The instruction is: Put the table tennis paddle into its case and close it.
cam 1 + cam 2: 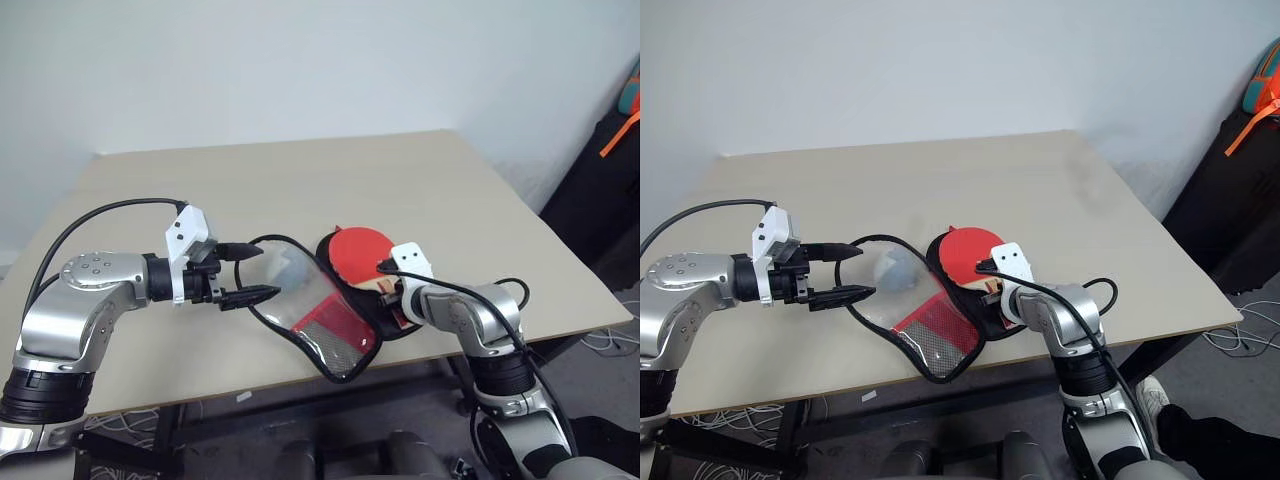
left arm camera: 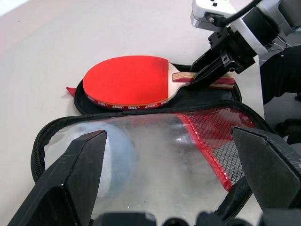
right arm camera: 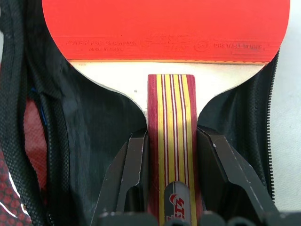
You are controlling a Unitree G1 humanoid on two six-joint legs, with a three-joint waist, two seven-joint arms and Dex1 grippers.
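The case lies open near the table's front edge, its clear side with red panel and mesh folded toward the left. The table tennis paddle rests red face up on the case's black half. My right gripper is shut on the paddle's striped wooden handle, reaching in from the right. My left gripper is open and level at the left rim of the clear side, both fingers reaching over it. Whether it touches the rim I cannot tell.
A pale grey-blue lump shows through the clear side, close to the left gripper. The beige table stretches away bare behind the case, and its front edge runs under the case's near end, which sticks out over it. A dark bag stands off the right side.
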